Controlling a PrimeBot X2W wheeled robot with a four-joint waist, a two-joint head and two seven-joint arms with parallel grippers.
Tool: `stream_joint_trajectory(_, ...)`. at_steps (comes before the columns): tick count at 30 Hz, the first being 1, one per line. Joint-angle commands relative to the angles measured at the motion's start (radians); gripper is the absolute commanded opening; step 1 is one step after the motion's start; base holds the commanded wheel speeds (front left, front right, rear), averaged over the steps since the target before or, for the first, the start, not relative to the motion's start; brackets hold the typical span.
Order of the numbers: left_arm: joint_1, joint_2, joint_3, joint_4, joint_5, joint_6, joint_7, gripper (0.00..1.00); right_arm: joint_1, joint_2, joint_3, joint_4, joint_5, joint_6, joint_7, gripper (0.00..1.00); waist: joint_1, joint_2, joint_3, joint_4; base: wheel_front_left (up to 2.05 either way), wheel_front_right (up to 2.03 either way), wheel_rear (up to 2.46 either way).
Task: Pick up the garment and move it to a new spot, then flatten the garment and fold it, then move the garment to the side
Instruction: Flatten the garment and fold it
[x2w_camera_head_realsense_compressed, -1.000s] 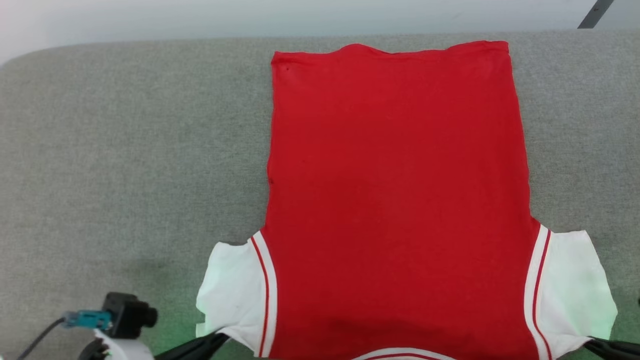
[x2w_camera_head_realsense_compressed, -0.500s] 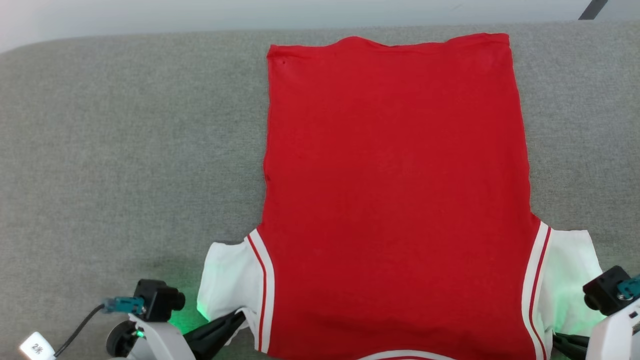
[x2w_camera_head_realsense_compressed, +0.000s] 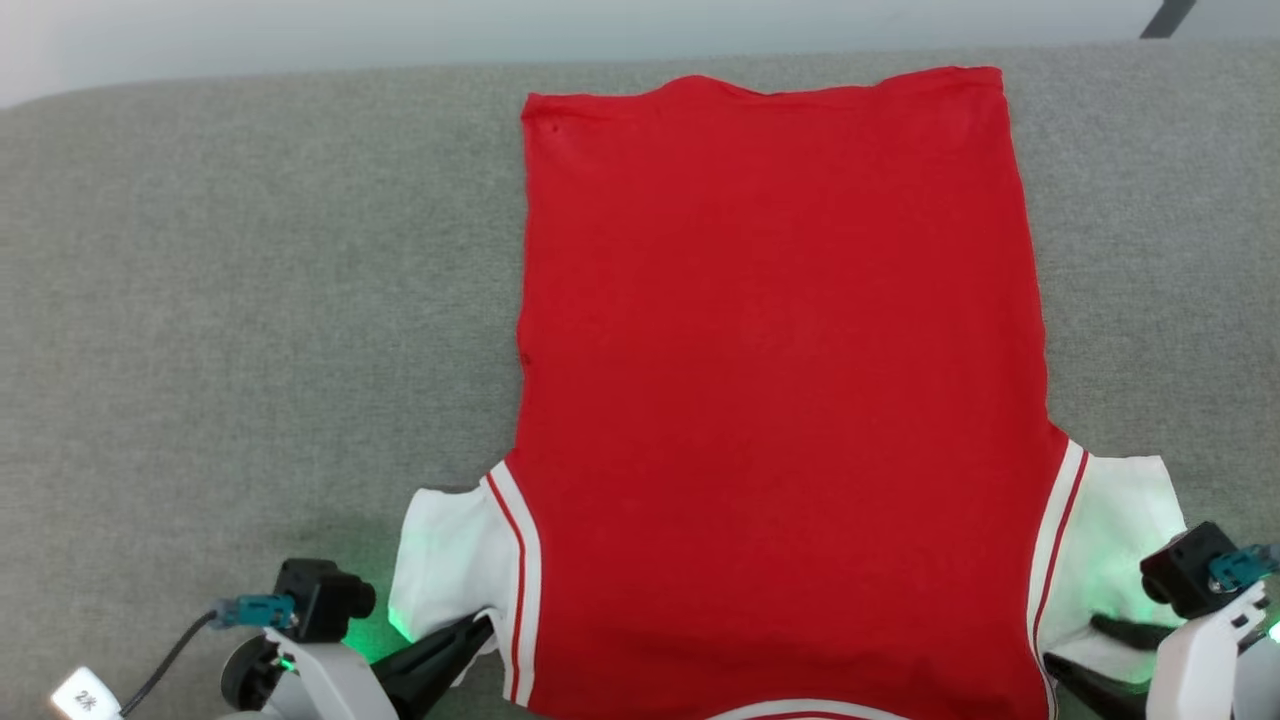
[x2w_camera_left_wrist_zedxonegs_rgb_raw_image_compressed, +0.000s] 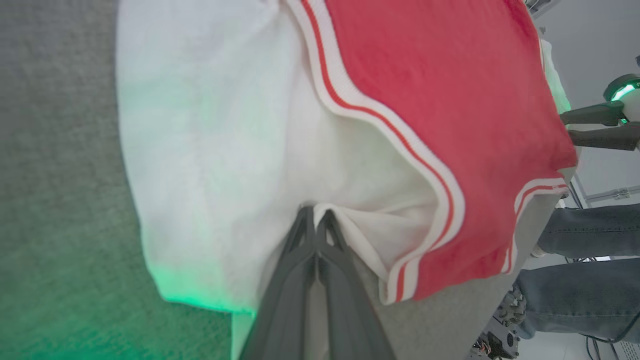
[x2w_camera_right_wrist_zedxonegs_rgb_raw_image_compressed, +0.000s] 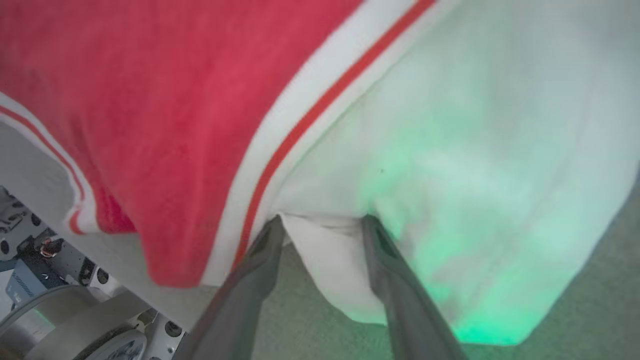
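At the near edge of the bench (x2w_camera_head_realsense_compressed: 250, 300), the left pincer (x2w_camera_left_wrist_zedxonegs_rgb_raw_image_compressed: 315, 215) was seen closed, its two dark fingers pressed together on a pinch of cloth at the near rim of the left sleeve (x2w_camera_head_realsense_compressed: 445, 560). At the near right, the right pincer (x2w_camera_right_wrist_zedxonegs_rgb_raw_image_compressed: 322, 222) was seen with its fingers spread apart, a small fold of the white right sleeve (x2w_camera_head_realsense_compressed: 1120, 520) lying between them but not clamped. The garment (x2w_camera_head_realsense_compressed: 780, 380) was laid on the bench to the right of the middle, its neck end draped just over the near edge and both white sleeves spread outward. Farther on, the red body was stretched smooth and almost free of creases, and the hem (x2w_camera_head_realsense_compressed: 760, 85) was found close to the far edge, only slightly wavy.

The moving to a new spot and the flattening were judged to be done or very nearly so, since no bunching was visible. No fold had been made yet, so the folding and the shift to the side were judged to be left.
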Motion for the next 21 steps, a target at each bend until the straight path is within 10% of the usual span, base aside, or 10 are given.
stream_joint_trajectory(1,0.015,-0.027,-0.007,0.023,0.003,0.009,0.007,0.00,0.005,-0.011,-0.021,0.009,-0.008,-0.015,0.002,1.00,0.0000,0.0000,-0.009,0.001,0.00,0.00,0.00)
stream_joint_trajectory(13,0.031,-0.066,0.000,-0.004,0.049,0.003,-0.010,0.00,0.099,-0.099,-0.386,-0.300,0.179,-0.009,0.219,1.00,0.0000,0.0000,0.002,0.047,0.00,0.00,0.00)
stream_joint_trajectory(21,-0.044,-0.108,0.008,-0.013,0.089,-0.003,-0.005,0.00,-0.282,0.029,-0.478,-0.130,0.047,-0.009,0.326,1.00,0.0000,0.0000,0.095,0.130,0.00,0.00,0.00)
